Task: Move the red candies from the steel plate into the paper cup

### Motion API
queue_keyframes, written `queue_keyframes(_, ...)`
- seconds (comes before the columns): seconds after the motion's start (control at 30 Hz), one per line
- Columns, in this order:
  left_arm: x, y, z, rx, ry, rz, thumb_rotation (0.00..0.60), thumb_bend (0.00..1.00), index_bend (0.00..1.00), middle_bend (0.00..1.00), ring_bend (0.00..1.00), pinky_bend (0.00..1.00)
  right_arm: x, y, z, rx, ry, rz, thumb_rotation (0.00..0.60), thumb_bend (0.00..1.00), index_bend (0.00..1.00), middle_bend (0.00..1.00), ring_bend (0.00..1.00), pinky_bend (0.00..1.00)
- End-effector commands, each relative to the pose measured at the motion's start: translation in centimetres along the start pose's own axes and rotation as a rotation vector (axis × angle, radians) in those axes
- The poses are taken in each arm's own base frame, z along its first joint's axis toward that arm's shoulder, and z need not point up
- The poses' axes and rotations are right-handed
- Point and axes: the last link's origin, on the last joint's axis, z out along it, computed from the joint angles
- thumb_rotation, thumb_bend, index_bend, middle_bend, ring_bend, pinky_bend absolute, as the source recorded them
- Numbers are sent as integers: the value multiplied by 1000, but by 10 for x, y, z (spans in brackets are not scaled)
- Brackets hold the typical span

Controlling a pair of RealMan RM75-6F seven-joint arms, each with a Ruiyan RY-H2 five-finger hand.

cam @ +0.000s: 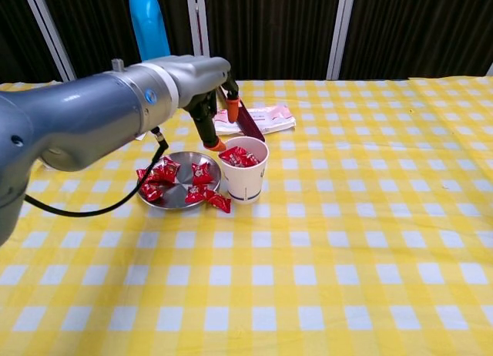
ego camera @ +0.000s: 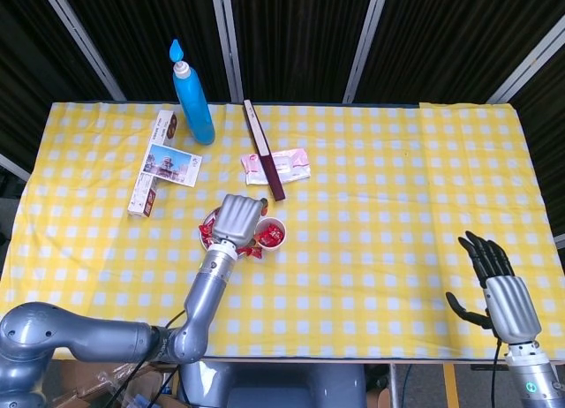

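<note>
**A:** Left hand [cam: 216, 109] is up over the paper cup [cam: 243, 171], fingers parted, orange-tipped ones pointing down at the rim. I see nothing pinched between them.

**B:** Agreed, looks empty from the chest view. From the head view, the back of the hand covers part of the steel plate [ego camera: 208, 228], so the fingers are hidden there. And the cup?

**A:** Red candies in the cup [cam: 236, 157] are heaped right at the top, one wrapper poking up near the rim. So a good share of the job is done.

**B:** But not all. There are candies on the plate [cam: 166, 175], a cluster on the left side and one nearer the middle. Plus a stray candy [cam: 218, 203] lying at the plate's front edge, just beside the cup's foot; whether it's on the steel or on the cloth, I can't tell.

**A:** So I'd call it mid-task, several pieces left to ferry.

**B:** And the right hand [ego camera: 494, 280]?

**A:** Far off at the table's near right corner, fingers spread, holding nothing, well apart from the action.

**B:** My read: next call is a swing back left to the plate for another pinch. The cup's getting full, mind, so drops will need care.
</note>
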Motion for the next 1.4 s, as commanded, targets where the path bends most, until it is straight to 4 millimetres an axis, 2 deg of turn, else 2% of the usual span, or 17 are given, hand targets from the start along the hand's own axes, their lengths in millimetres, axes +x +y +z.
queue_keyframes(0.03, 10, -15, -4, 15, 29, -32, 600, 236, 403, 821, 969, 1000, 0, 0, 0, -2, 0, -1, 600, 388, 0, 0, 0, 0)
queue_keyframes(0.2, 12, -36, -10, 24, 34, 6, 600, 236, 387, 661, 946, 1000, 0, 0, 0, -5, 3, -1, 600, 387, 0, 0, 0, 0)
queue_keyframes(0.43, -4, -65, -16, 62, -31, 77, 600, 236, 359, 478, 944, 1000, -2, 0, 0, -6, -4, -5, 600, 387, 0, 0, 0, 0)
queue_keyframes(0.73, -31, -79, -17, 73, -153, 181, 600, 237, 351, 427, 944, 1000, -1, 1, 0, -12, -2, -2, 600, 388, 0, 0, 0, 0)
queue_keyframes(0.9, -36, -83, -12, 103, -165, 187, 600, 240, 345, 415, 944, 1000, -2, 1, 0, -9, -7, -1, 600, 388, 0, 0, 0, 0)
queue_keyframes(0.97, -37, -83, -9, 108, -167, 183, 600, 242, 335, 430, 939, 1000, -2, 0, 0, -9, -9, -2, 600, 387, 0, 0, 0, 0)
queue_keyframes(1.0, -38, -82, -7, 109, -167, 180, 600, 243, 331, 476, 938, 1000, -2, 0, 0, -9, -9, -3, 600, 387, 0, 0, 0, 0)
queue_keyframes(1.13, -41, -69, 1, 82, -159, 183, 600, 246, 331, 762, 975, 1000, -1, 1, 0, -11, -7, -2, 600, 388, 0, 0, 0, 0)
queue_keyframes(1.2, -42, -63, 3, 47, -156, 207, 600, 247, 347, 845, 991, 1000, -1, 1, 0, -12, -7, 0, 600, 388, 0, 0, 0, 0)
queue_keyframes(1.27, -45, -58, 4, 7, -159, 243, 600, 247, 367, 891, 999, 1000, -1, 1, 1, -12, -7, 1, 600, 388, 0, 0, 0, 0)
queue_keyframes(1.4, -50, -53, 5, -82, -159, 339, 600, 246, 386, 900, 1000, 1000, 0, 1, 1, -11, -5, 4, 600, 387, 0, 0, 0, 0)
